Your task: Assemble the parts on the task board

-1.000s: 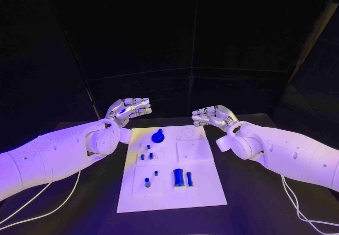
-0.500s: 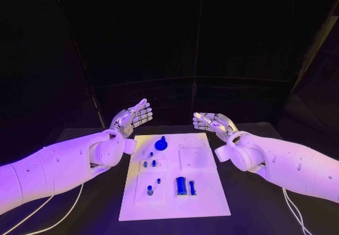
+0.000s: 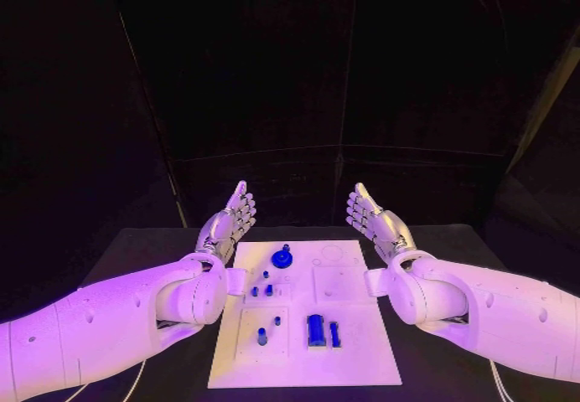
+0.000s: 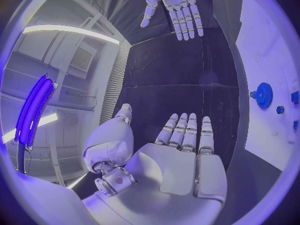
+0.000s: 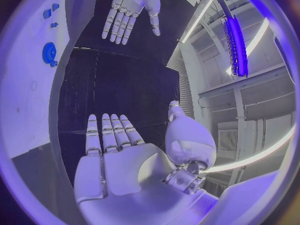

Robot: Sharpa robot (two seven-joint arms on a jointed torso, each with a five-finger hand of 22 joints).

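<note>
Nearest the robot, on the white rectangular task board (image 3: 363, 352), two upright dark-blue block-shaped parts (image 3: 317, 330) stood side by side, with a small blue peg (image 3: 262, 337) just to their left in a shallow recessed panel. Further along sat a cluster of tiny blue studs (image 3: 261, 290), and beyond those a round blue gear-like disc (image 3: 282, 259) near the board's far end. Past the far corners, both hands were raised off the black table (image 3: 145, 251): the silver left hand (image 3: 232, 219) was flat, fingers straight and close together, holding nothing, and the silver right hand (image 3: 372, 219) mirrored it, palm open, also holding nothing. Whether any part was already seated, the pictures couldn't settle. The risk I saw: those little studs were packed tight, so broad fingers coming down could nudge a neighbour, and the tall blocks looked easy to tip with a sideways brush.
</note>
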